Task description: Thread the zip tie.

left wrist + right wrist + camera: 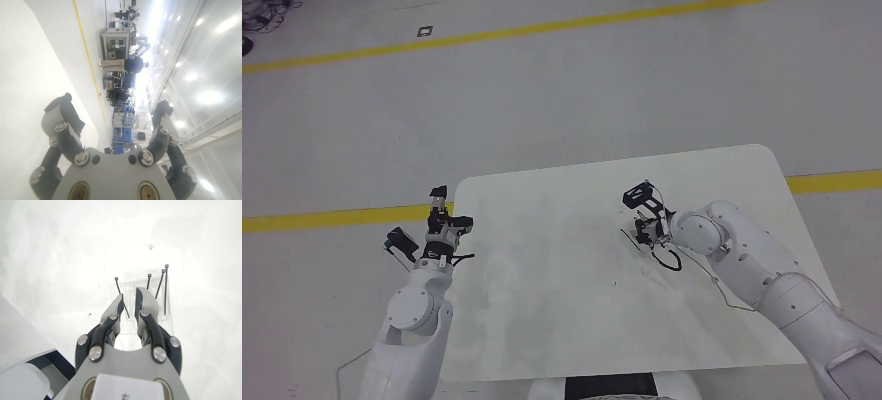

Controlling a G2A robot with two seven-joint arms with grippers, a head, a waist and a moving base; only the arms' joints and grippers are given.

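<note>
nothing is threaded yet, as far as i can judge: every zip tie is straight, its tail free of its head, and none is lifted. the right gripper (pixel 129 291) hangs over a clear plastic holder (pixel 166 326) on the smooth white table (pixel 542 320), its jaws apart with nothing clamped. one zip tie (pixel 117 284) runs just beside the ribbed black pad of one finger; i cannot tell whether they touch. three more zip ties (pixel 165 291) rest on the holder's other side. all four are thin black plastic strips, each with a small square head at the far end. the holder is transparent and flat, seemingly with shallow channels. gripping a tie, bending it and feeding the tail through the head all remain. the left gripper (pixel 113 113) sits at the table's left edge, spread wide and empty.
</note>
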